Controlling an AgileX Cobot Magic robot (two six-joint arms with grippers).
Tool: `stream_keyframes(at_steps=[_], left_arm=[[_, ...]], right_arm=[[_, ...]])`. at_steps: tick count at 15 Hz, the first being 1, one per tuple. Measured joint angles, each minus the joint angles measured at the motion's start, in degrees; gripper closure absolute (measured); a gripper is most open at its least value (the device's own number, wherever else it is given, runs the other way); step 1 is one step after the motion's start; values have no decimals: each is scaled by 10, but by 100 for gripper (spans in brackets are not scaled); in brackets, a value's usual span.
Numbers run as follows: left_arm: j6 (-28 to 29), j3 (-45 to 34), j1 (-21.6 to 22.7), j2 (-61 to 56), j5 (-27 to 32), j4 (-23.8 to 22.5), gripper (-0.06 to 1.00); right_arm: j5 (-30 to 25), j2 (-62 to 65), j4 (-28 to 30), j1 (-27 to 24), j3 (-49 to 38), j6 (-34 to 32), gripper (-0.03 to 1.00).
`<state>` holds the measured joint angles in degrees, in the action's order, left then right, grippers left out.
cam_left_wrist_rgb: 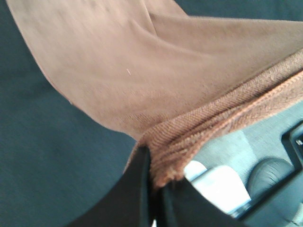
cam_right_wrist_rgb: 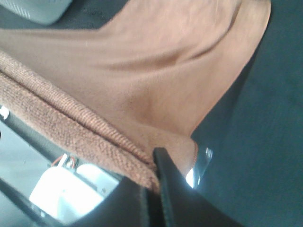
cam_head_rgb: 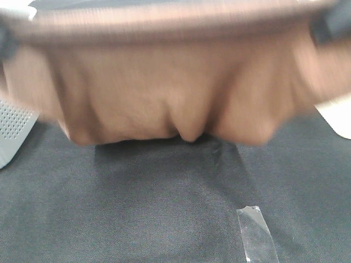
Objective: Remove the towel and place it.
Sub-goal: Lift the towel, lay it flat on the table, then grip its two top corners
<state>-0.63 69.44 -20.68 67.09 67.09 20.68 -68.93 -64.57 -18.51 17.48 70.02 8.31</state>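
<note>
The left gripper [cam_left_wrist_rgb: 150, 165] was clenched on the towel [cam_left_wrist_rgb: 156, 71], its black jaws pinching the thick hemmed edge where the weave bunched into ridges. The right gripper [cam_right_wrist_rgb: 154, 163] was likewise shut on the towel's hem, apparently at the other end of the same edge, with the folded border gathered right at its tips. From each grip the reddish-brown cloth ran outward along a fairly taut top edge and then fell away in soft folds.

In the high view the towel hung spread between the two arms. It was close to the camera and blurred, and its lower edge sagged into rounded lobes above the dark tablecloth [cam_head_rgb: 164, 208]. Whether any part brushed that surface could not be told. A strip of clear tape [cam_head_rgb: 255, 233] lay on the cloth nearer the camera. A white perforated object [cam_head_rgb: 13, 129] sat at the left side and another pale object [cam_head_rgb: 337, 118] at the right.

The towel looked light, limp and plush, so it would probably drape and swing rather than hold any shape. Its nap should sit firmly in the jaws without slipping. The hem seemed the soundest place to hold, being thickest there, and a grip at both ends of one edge kept the sheet open. If either side were let go, it would likely collapse into a heap.
</note>
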Motion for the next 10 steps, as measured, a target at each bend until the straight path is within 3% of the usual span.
stream_keyframes(at_steps=[5,10], left_arm=[[18,-144,-17,-54,-13,49,94],[31,-201,-17,-74,-13,72,94]], right_arm=[[2,102,-4,0,-140,-29,97],[12,134,-17,0,-246,-33,97]])
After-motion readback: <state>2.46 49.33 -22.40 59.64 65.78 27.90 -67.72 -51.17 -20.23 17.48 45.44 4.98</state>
